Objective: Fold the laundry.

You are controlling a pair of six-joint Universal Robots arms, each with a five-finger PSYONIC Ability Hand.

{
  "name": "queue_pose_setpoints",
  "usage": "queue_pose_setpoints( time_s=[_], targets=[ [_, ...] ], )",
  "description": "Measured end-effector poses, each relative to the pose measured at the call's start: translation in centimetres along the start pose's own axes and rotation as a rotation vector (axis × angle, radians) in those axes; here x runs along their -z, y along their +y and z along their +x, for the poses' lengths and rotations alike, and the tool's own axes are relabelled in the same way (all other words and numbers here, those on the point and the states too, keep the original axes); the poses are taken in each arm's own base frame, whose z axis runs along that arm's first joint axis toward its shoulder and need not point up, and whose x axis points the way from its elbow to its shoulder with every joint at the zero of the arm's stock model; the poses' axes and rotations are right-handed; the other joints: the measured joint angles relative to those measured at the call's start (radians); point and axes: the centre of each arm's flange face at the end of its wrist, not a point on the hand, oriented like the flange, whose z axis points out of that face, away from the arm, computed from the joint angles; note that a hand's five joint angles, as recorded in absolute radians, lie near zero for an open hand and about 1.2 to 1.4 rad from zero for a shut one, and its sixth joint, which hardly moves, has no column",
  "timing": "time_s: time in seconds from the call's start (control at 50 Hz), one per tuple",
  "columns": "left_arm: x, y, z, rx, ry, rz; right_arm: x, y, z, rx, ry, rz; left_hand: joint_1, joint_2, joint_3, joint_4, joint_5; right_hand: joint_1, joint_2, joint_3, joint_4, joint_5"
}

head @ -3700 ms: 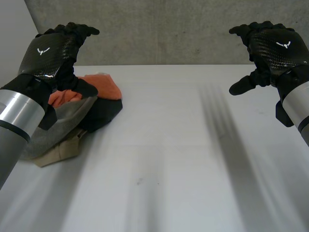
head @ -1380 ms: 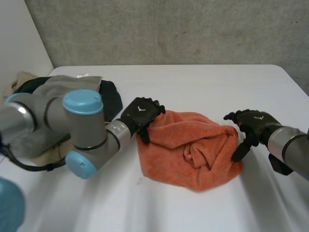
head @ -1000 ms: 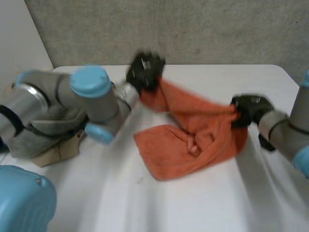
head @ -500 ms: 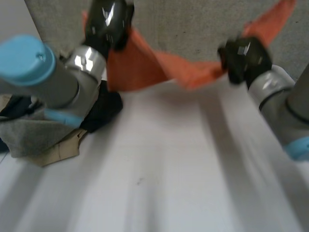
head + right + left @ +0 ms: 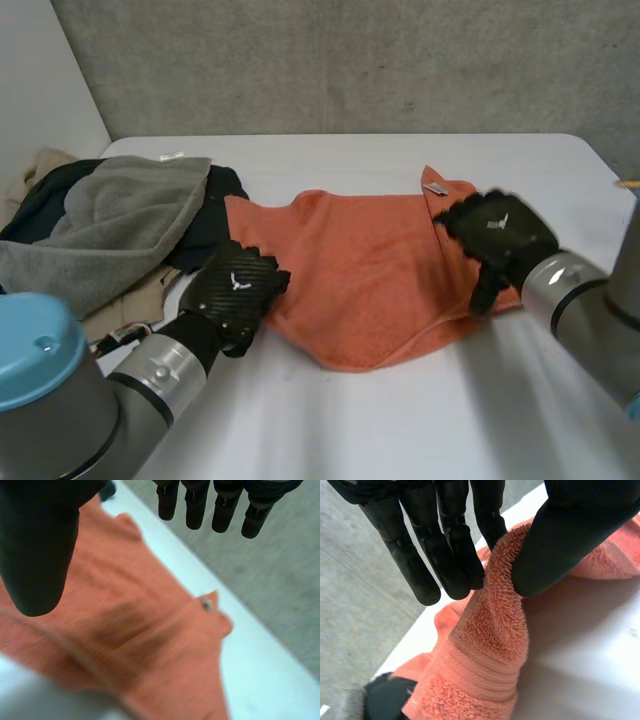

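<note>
An orange towel [image 5: 365, 270] lies spread across the middle of the white table [image 5: 400, 420], with a small tag at its far right corner [image 5: 434, 189]. My left hand [image 5: 235, 291] rests at the towel's near left corner. In the left wrist view its thumb [image 5: 570, 535] and fingers [image 5: 460, 545] pinch a raised fold of the towel [image 5: 492, 620]. My right hand [image 5: 495, 235] sits over the towel's right edge. In the right wrist view its fingers [image 5: 220, 505] and thumb [image 5: 37, 545] stand apart above the towel [image 5: 125, 640], holding nothing.
A pile of laundry lies at the table's far left: a grey towel [image 5: 110, 235] on top, a black garment [image 5: 215, 215] beside it and beige cloth [image 5: 135, 310] underneath. A concrete wall [image 5: 350, 65] runs behind the table.
Both hands swung the orange towel up into the air and laid it down spread flat. The right hand has let go of its edge; the left still pinches its corner.
</note>
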Motion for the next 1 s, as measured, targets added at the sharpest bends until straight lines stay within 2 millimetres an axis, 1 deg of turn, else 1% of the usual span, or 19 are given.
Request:
queue_pose_setpoints(
  time_s=[0.04,0.08,0.14,0.18,0.2,0.24,0.28,0.3,0.38,0.48,0.52,0.56,0.64,0.76,0.78,0.82,0.84,0.9,1.0],
  targets=[
    [0.2,-0.5,-0.3,-0.003,-0.011,0.017,0.1,-1.1,0.7,0.032,0.018,0.033,0.000,0.000,0.000,0.000,0.000,0.000,0.000,0.000,0.000,0.000],
    [0.3,-0.8,-0.4,-0.005,-0.017,0.025,0.0,-1.6,1.0,0.055,0.026,0.046,0.000,0.000,0.000,0.000,0.000,0.000,0.000,0.000,0.000,0.000],
    [0.3,-1.3,-0.8,-0.010,-0.031,0.044,-1.1,-2.2,1.9,0.142,0.039,0.051,0.000,0.000,0.000,0.000,0.000,0.000,0.000,0.000,0.000,0.000],
    [0.2,-1.6,-1.1,-0.012,-0.038,0.054,-2.2,-1.9,2.5,0.203,0.040,0.022,0.000,0.000,0.000,0.000,0.000,0.000,0.000,0.000,0.000,0.000],
    [0.2,-1.6,-1.1,-0.012,-0.038,0.054,-2.2,-1.9,2.5,0.203,0.040,0.022,0.000,0.000,0.000,0.000,0.000,0.000,0.000,0.000,0.000,0.000],
    [0.1,-2.0,-1.4,-0.015,-0.048,0.068,-3.6,-1.1,3.1,0.272,0.028,-0.037,0.000,0.000,0.000,0.000,0.000,0.000,0.000,0.000,0.000,0.000],
    [0.0,-2.4,-1.6,-0.017,-0.054,0.080,-4.2,-0.4,3.3,0.295,0.011,-0.078,0.000,0.000,0.000,0.000,0.000,0.000,0.002,0.001,0.002,0.000],
    [0.0,-2.6,-1.7,-0.019,-0.059,0.089,-4.7,0.3,3.5,0.306,-0.010,-0.124,0.000,0.000,0.000,0.000,0.000,0.004,0.003,0.005,0.005,0.003],
    [-0.3,-3.4,-2.3,-0.025,-0.078,0.117,-5.4,1.5,3.6,0.238,-0.037,-0.194,0.000,0.000,0.000,0.000,0.000,0.037,0.058,0.064,0.064,0.056],
    [-0.8,-4.4,-3.3,-0.031,-0.107,0.148,-5.5,2.2,3.4,0.019,-0.020,-0.194,0.000,0.000,0.000,0.000,0.000,0.039,0.059,0.067,0.067,0.053],
    [-0.9,-4.7,-3.6,-0.033,-0.118,0.158,-5.2,2.0,3.3,-0.067,-0.004,-0.154,0.000,0.000,0.000,0.000,0.000,0.032,0.046,0.049,0.048,0.023],
    [-1.0,-5.1,-3.9,-0.036,-0.127,0.169,-5.0,1.7,3.3,-0.110,0.008,-0.111,0.000,0.000,0.000,0.000,0.000,0.020,0.027,0.024,0.026,0.001],
    [-0.8,-6.2,-4.6,-0.046,-0.149,0.202,-4.5,0.5,3.6,-0.124,0.032,-0.013,0.000,0.000,0.000,0.000,0.000,0.004,0.005,0.003,0.004,0.001],
    [0.4,-8.8,-5.8,-0.068,-0.193,0.283,-4.3,-1.4,4.3,0.017,0.069,0.086,0.000,0.000,0.000,0.000,0.000,0.004,0.002,0.002,0.001,0.001],
    [0.8,-9.5,-6.1,-0.073,-0.203,0.305,-4.5,-2.1,4.5,0.093,0.082,0.107,0.000,0.000,0.000,0.000,0.000,0.004,0.002,0.002,0.001,0.001],
    [1.3,-10.0,-6.2,-0.076,-0.209,0.320,-4.7,-2.6,4.7,0.159,0.090,0.121,0.000,0.000,0.000,0.000,0.000,0.004,0.002,0.002,0.001,0.001],
    [1.7,-10.4,-6.2,-0.078,-0.211,0.330,-5.0,-3.0,4.9,0.234,0.095,0.133,0.000,0.000,0.000,0.000,0.000,0.004,0.002,0.002,0.001,0.001],
    [2.3,-10.8,-6.1,-0.078,-0.207,0.335,-5.7,-3.3,4.8,0.334,0.088,0.149,0.000,0.000,0.000,0.000,0.000,0.004,0.002,0.002,0.001,0.001],
    [3.6,-11.4,-5.3,-0.075,-0.183,0.343,-7.6,-2.9,3.3,0.464,-0.016,0.177,0.000,0.000,0.000,0.000,0.000,0.004,0.002,0.002,0.001,0.001]
  ],
)
